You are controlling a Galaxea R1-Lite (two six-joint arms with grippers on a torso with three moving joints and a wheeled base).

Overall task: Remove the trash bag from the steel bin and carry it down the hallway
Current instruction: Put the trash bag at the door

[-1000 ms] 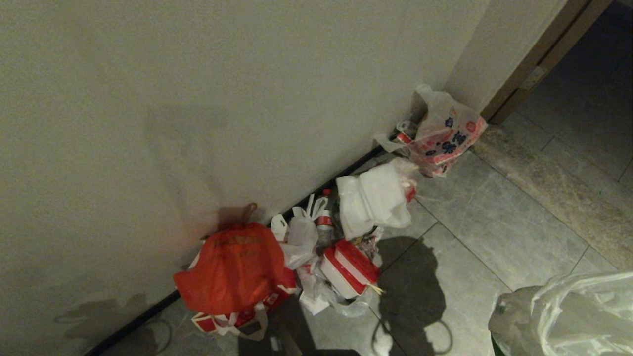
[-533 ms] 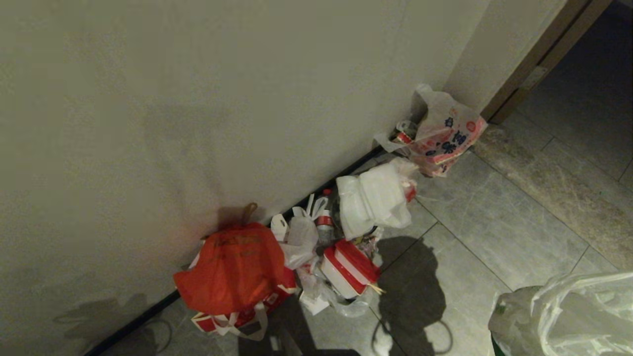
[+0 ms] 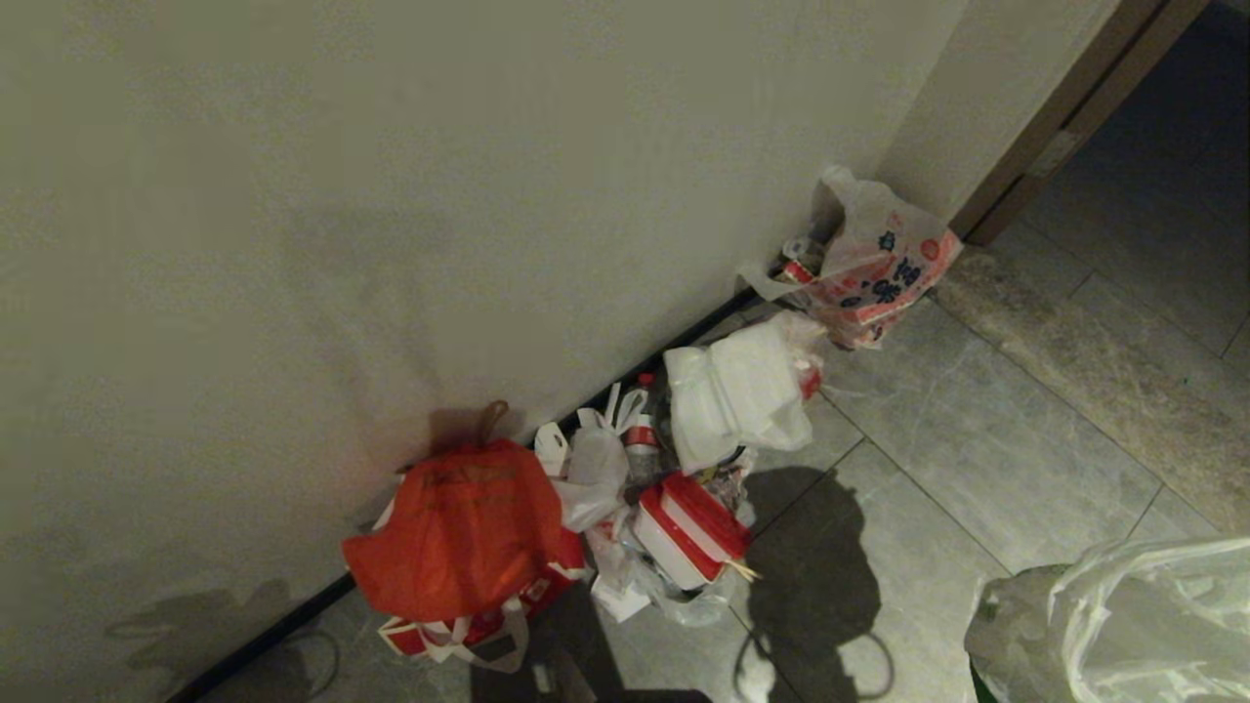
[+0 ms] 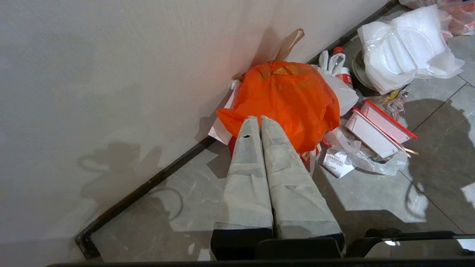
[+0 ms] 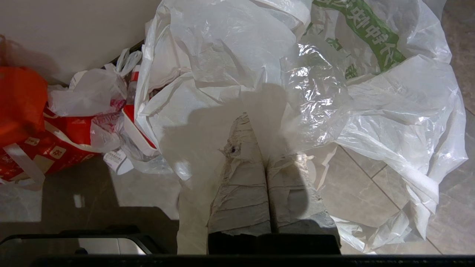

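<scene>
The trash bag (image 3: 1123,625), thin crinkled whitish plastic with green printing (image 5: 363,29), hangs at the lower right of the head view above the hallway's grey floor tiles (image 3: 957,439). My right gripper (image 5: 256,126) is shut on it. The plastic drapes over one fingertip and spreads wide around the fingers. My left gripper (image 4: 259,118) is shut and holds nothing. It points toward an orange bag (image 4: 285,100) by the wall. The steel bin is out of view.
A heap of rubbish lies along the beige wall (image 3: 391,195) and its dark baseboard: the orange bag (image 3: 459,527), red-lidded food boxes (image 3: 688,527), a white foam bundle (image 3: 742,391) and a printed bag (image 3: 879,264). A doorway (image 3: 1152,146) with a stone threshold (image 3: 1094,371) opens at the far right.
</scene>
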